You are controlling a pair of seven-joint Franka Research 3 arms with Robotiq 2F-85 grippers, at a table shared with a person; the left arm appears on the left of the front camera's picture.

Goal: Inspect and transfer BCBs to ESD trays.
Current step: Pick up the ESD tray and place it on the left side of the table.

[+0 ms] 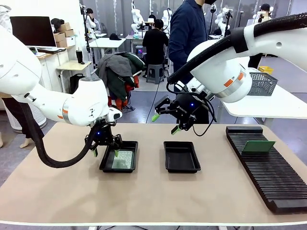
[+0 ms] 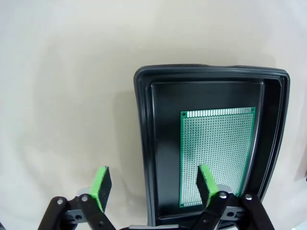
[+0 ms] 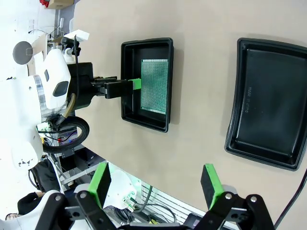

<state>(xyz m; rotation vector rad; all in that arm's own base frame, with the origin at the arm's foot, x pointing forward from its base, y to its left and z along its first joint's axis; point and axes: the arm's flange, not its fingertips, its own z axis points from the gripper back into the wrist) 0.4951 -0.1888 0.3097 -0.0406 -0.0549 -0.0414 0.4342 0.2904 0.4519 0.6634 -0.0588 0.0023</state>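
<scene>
Toward the desk's (image 1: 57, 191) left edge | BCB (image 1: 122, 159) lies flat in left ESD tray (image 1: 103, 167), looks placed | left gripper (image 1: 105, 152) spread wide, empty, straddling the tray's outer rim | right gripper (image 1: 165, 123) gaping, empty, poised above second ESD tray (image 1: 181, 170), probably awaiting a board | second BCB (image 1: 258, 146) stands in rack (image 1: 268, 177) by right edge.

The tray (image 2: 142, 143) is smooth black plastic with a slight sheen; the circuit board (image 2: 217, 153) is green and finely perforated; the table (image 2: 72, 96) is matt beige.
</scene>
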